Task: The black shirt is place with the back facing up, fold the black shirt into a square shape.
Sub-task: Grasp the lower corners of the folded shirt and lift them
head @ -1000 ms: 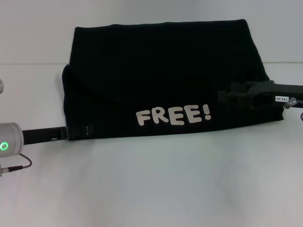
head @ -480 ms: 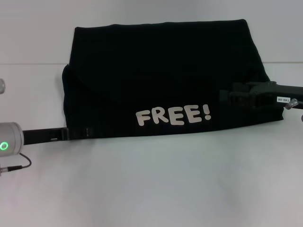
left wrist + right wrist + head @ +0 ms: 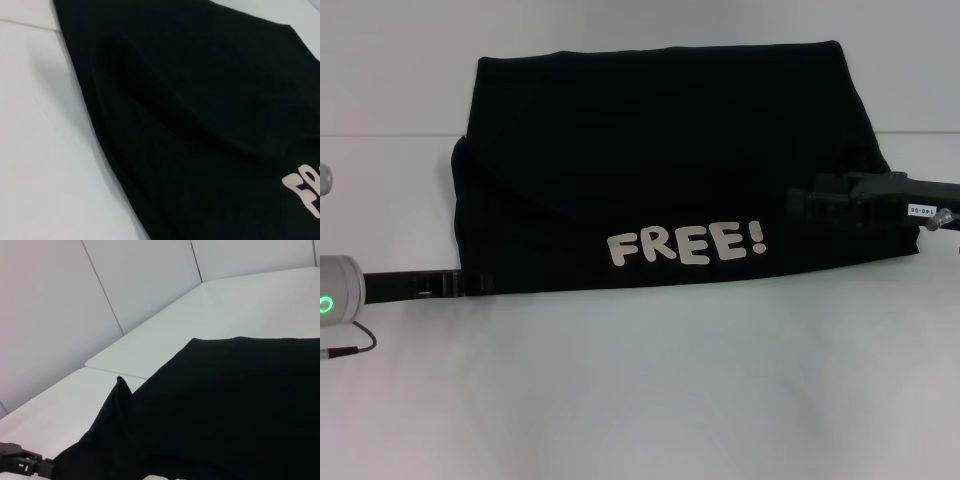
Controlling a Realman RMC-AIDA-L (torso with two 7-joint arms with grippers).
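Note:
The black shirt (image 3: 660,150) lies folded on the white table as a wide band. Its white "FREE!" letters (image 3: 685,245) face up on the near flap. My left gripper (image 3: 485,284) lies low on the table at the shirt's near left corner, right at the cloth's edge. My right gripper (image 3: 795,203) hovers over the right part of the shirt, its arm reaching in from the right. The left wrist view shows the shirt (image 3: 200,100) with a soft ridge and part of the letters (image 3: 302,192). The right wrist view shows the shirt (image 3: 240,405) and, far off, the left gripper (image 3: 20,462).
The white table (image 3: 650,390) stretches wide in front of the shirt and on both sides. A seam in the tabletop (image 3: 380,134) runs behind the shirt's left side. A pale wall (image 3: 60,315) stands beyond the table.
My left gripper has slid a little to the left, its fingertips still at the shirt's corner. The right gripper has drifted slightly right. The shirt lies as before.

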